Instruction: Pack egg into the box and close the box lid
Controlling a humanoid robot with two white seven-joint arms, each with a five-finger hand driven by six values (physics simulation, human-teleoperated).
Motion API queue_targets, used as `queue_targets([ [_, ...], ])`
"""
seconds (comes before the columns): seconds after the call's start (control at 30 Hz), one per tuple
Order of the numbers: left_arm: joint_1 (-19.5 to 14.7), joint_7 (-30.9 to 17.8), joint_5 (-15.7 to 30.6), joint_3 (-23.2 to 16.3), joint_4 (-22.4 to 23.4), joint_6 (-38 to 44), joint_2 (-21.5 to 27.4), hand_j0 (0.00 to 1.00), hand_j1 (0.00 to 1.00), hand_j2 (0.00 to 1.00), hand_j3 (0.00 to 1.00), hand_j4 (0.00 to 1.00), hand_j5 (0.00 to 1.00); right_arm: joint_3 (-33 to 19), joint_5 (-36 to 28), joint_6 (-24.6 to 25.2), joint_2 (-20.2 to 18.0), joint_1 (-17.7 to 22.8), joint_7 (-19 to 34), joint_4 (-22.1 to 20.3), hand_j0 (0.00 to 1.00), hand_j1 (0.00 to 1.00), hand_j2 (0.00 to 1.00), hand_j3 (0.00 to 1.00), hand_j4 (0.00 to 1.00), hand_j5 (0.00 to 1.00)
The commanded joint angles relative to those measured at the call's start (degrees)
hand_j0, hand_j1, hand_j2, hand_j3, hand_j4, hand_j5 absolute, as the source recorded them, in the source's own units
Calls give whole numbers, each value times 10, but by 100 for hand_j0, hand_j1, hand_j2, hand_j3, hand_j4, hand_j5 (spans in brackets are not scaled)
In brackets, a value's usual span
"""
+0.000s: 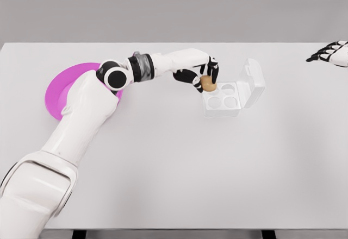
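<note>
Brown against the white tabletop (pixel 174 163), the egg (pixel 208 83) sits clasped in the dark fingers (pixel 213 68) of the left hand (pixel 200 76), right at the far-left corner of the clear box (pixel 223 99). The box has 4 round cups, and its lid (pixel 254 82) stands raised on the right side, so the way in is free. The egg appears to be over or already touching the upper-left cup; which of the 2 cannot be told from this angle.

To do this step well, the hand should centre the egg over that cup, lower it straight down until it is seated, and only then loosen the fingers, lifting clear without nudging the light box sideways.

The right hand (pixel 331 53) shows at the far right edge, fingers spread and holding nothing. A magenta plate (pixel 54 95) lies behind the left arm.
</note>
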Motion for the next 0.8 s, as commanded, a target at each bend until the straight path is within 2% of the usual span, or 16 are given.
queue_targets([
  [0.0,0,0,0,0,7,2,0,32,32,32,32,32,32,-1,-4,1,1,0,-2,0,100,100,100,100,100,100],
  [0.77,-19,0,-4,-16,-1,2,0,34,34,34,34,34,34,1,-3,1,8,7,-2,0,100,100,100,100,100,100],
])
